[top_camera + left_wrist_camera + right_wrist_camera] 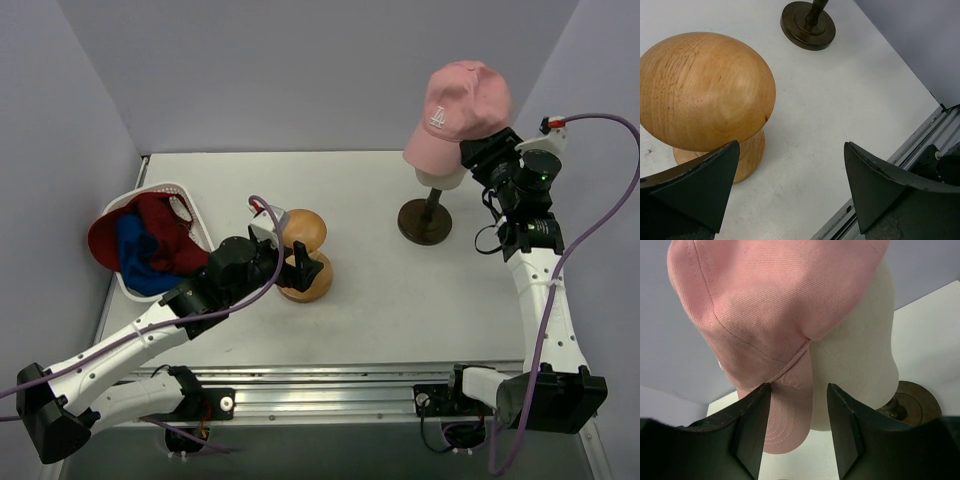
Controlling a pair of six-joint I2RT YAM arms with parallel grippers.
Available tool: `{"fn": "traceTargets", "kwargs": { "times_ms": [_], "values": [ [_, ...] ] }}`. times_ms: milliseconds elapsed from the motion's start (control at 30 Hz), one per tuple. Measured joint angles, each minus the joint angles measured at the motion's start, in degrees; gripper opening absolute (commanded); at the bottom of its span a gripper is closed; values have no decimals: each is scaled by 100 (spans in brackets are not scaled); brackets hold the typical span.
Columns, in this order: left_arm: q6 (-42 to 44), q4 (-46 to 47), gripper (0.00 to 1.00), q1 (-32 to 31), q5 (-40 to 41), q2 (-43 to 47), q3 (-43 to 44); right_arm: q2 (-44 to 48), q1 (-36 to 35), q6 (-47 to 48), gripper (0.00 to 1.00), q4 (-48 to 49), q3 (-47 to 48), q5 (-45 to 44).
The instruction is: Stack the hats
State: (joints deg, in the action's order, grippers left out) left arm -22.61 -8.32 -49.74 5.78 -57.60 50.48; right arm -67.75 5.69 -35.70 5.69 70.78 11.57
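Right gripper [797,387] at 2 o'clock on the worktop [380,300]: jaws part open, at the side of the pink cap [765,305], by the edge where the bill joins. Can't tell if the tips touch the fabric, and there is a gap between them. Left gripper [790,195] is near centre with jaws wide apart, holding nothing.

Worktop is white with grey walls round it. Arm bases sit at 6 o'clock.

White mesh basket [160,187] is at 9 o'clock, tilted. Inside is a dark red hat [165,225] with a blue hat [135,255] bunched against it. A brighter red brim [100,240] hangs over the basket's 9 o'clock lip.

Pink cap, white logo on its front, sits on the cream mannequin head [860,355] at 1 o'clock, raised off the worktop. In the top view the bill points to 8 o'clock.

Wooden mushroom stand [705,90] is just beside the left gripper's left finger, upright, with no hat on it. The top view shows two rounded wooden shapes at the gripper, one at 12 o'clock of the other.

Dark round base [807,25] of the mannequin post is flat on the worktop under the head.
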Motion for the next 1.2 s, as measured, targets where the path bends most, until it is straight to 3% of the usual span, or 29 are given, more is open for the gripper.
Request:
{"fn": "traceTargets", "kwargs": {
  "times_ms": [167,400,667,933,1200],
  "values": [
    [44,7,94,0,2,-39,0,109,24,-28,40,122,-188,24],
    [61,17,94,0,0,-136,0,280,173,22,43,81,-175,-155],
    [70,42,94,0,2,-149,0,232,387,142,42,-420,846,-566],
    [72,44,94,0,-2,-164,0,-638,1043,-37,38,-695,2031,-557],
    [72,44,94,0,-4,-166,0,-1462,1187,-358,37,-688,2264,-52]
  ]
}}
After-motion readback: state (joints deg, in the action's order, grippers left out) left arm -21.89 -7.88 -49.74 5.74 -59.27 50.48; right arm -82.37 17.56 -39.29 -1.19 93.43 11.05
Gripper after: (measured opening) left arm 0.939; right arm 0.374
